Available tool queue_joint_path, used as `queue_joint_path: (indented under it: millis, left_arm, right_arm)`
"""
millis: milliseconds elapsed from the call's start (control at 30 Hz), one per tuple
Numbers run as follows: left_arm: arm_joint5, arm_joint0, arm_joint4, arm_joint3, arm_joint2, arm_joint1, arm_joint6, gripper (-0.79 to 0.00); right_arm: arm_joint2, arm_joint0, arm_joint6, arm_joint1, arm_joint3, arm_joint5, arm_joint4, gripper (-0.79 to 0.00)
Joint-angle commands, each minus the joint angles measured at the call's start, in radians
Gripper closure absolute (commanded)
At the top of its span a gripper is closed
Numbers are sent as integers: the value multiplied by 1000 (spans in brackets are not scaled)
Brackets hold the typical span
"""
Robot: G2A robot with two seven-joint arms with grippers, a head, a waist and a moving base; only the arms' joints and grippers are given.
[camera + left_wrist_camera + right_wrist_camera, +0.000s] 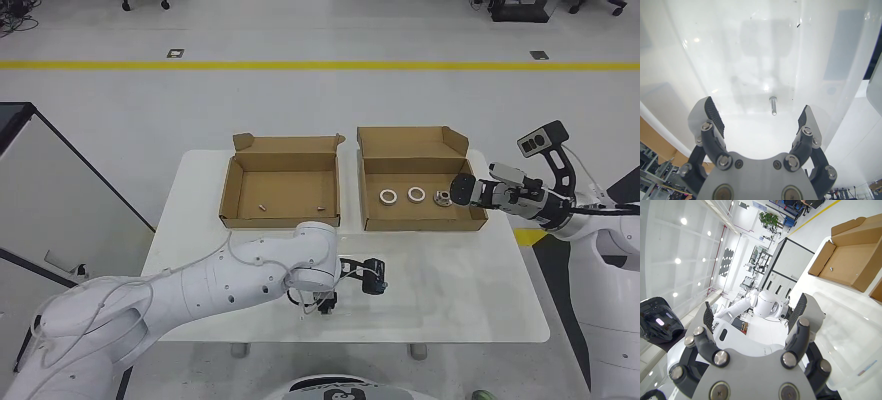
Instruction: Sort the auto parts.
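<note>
White table (200, 230), two open cardboard boxes side by side toward its far edge: left box (290, 190) with two sorted bolts (262, 208) on its floor, right box (415, 165) with three rings (415, 194). Clear plastic bin (844, 332) sits on the table near the boxes. Left gripper (757, 103) is inside the bin, jaws spread wide, nothing held. Right gripper (462, 190) is held high above the right box's right edge, pointing sideways, also wide open and empty, well apart from the left. Loose bolt (773, 106) is on the bin floor ahead of the left fingers, a little nearer one pad than the other, head away from the wrist and threaded end toward it; lying flat or standing on its head, cannot tell. Judged step: pick this bolt for the left box. To do it well: shift sideways until the shank is centred between the pads, descend almost to the floor, close slowly across the shank rather than the head. Glossy floor and round shank mean an off-centre pinch would likely roll it. Lift straight up past the bin wall before travelling.
</note>
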Motion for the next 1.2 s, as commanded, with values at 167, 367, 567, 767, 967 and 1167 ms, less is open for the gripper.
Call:
queue_joint_path:
  millis: [167, 367, 567, 767, 967, 1167]
  left_arm:
    - [-4, 15, 24, 8, 0, 2, 22, -785]
    - [-6, 20, 31, 3, 0, 5, 7, -785]
    - [6, 25, 38, 8, 0, 9, -5, -785]
    - [5, 33, 47, 15, 0, 10, -4, -785]
    - [4, 42, 55, 24, 0, 5, -3, -751]
    - [6, 47, 57, 27, 0, 2, -5, -619]
  right_arm:
    - [0, 0, 0, 0, 0, 0, 0, -785]
    - [0, 0, 0, 0, 0, 0, 0, -785]
    - [0, 0, 0, 0, 0, 0, 0, -785]
    - [0, 0, 0, 0, 0, 0, 0, -785]
    - [0, 0, 0, 0, 0, 0, 0, -785]
    - [0, 0, 0, 0, 0, 0, 0, -785]
